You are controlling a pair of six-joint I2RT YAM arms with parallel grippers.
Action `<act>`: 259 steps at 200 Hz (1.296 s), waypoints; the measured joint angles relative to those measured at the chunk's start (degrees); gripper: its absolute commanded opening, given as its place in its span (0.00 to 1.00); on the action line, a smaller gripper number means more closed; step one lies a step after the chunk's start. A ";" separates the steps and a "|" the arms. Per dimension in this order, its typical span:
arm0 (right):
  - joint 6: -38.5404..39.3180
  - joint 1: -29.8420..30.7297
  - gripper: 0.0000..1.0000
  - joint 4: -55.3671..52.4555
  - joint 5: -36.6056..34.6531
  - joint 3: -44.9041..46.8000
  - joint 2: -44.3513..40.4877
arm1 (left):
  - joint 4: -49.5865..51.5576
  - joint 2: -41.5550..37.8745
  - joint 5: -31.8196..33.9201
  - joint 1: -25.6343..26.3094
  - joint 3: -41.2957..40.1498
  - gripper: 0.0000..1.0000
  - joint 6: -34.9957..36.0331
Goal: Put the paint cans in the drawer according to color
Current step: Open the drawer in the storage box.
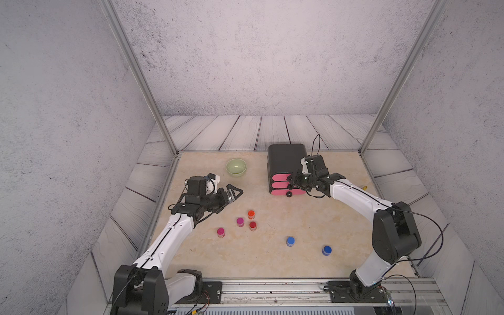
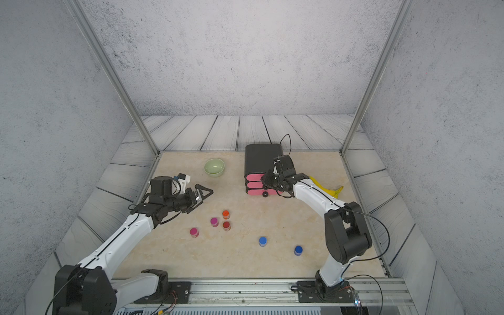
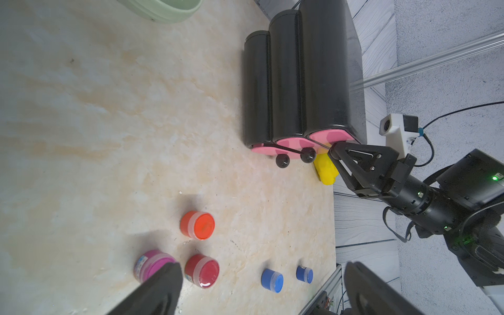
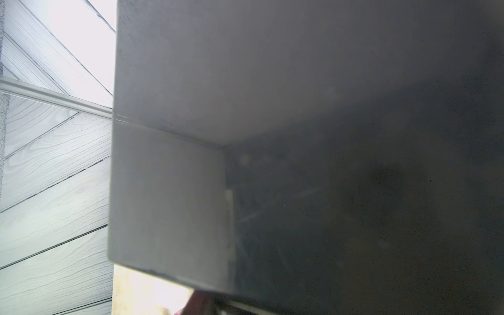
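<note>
Several paint cans stand on the beige table: an orange-red one (image 1: 251, 213), a red one (image 1: 252, 225), two magenta (image 1: 240, 221) (image 1: 221, 232) and two blue (image 1: 290, 241) (image 1: 326, 249). The black drawer chest (image 1: 285, 156) with pink fronts stands at the back. My right gripper (image 1: 291, 178) is pressed against the top pink front and hides its knob; its jaws are partly closed, most likely on that knob. The right wrist view holds mostly the chest's black wall (image 4: 300, 136). My left gripper (image 1: 236, 192) hangs open above the table, behind the red and magenta cans, holding nothing.
A pale green bowl (image 1: 236, 166) sits left of the chest. A yellow banana (image 2: 327, 188) lies right of the chest, behind my right arm. The knobs of the two lower drawers (image 1: 290, 187) (image 1: 288, 194) show. Metal frame posts stand at the table's back corners.
</note>
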State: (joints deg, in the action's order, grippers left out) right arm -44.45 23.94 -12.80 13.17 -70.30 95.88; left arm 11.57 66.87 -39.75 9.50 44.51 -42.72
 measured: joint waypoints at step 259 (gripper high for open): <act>6.99 1.05 0.70 -1.22 4.39 33.97 -46.56 | 13.20 -8.28 9.77 18.16 -0.02 0.75 3.39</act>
State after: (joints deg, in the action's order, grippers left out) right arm -37.45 24.99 -14.02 17.56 -36.34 49.32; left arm 24.77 58.59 -29.98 27.66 44.49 -39.33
